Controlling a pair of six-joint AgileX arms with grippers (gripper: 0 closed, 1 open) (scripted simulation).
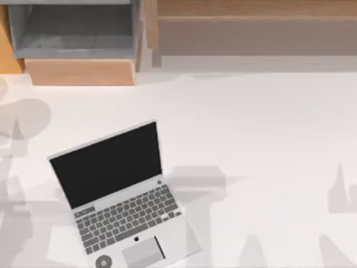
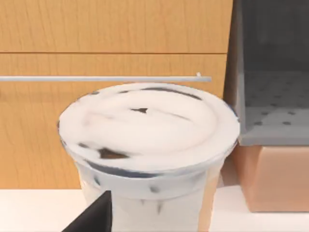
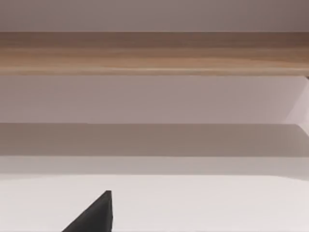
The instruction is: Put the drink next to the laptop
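Observation:
The laptop (image 1: 120, 195) lies open at the table's front left, black screen tilted back, grey keyboard and trackpad toward the front edge, with a round grey sticker (image 1: 103, 261) at its corner. The drink (image 2: 147, 125), a clear-rimmed cup with a white swirled creamy top, is very close in the left wrist view, in front of a wooden cabinet. Its base is cut off from sight. A dark part of my left gripper (image 2: 94, 217) shows low against the cup's side. A dark tip of my right gripper (image 3: 96, 215) shows over the white tabletop, with nothing near it.
A wooden cabinet front with a thin metal rail (image 2: 106, 79) stands behind the drink, beside a grey open compartment (image 1: 72, 28) at the back left. A long wooden shelf (image 1: 251, 25) runs along the back right. White tabletop (image 1: 268, 167) stretches right of the laptop.

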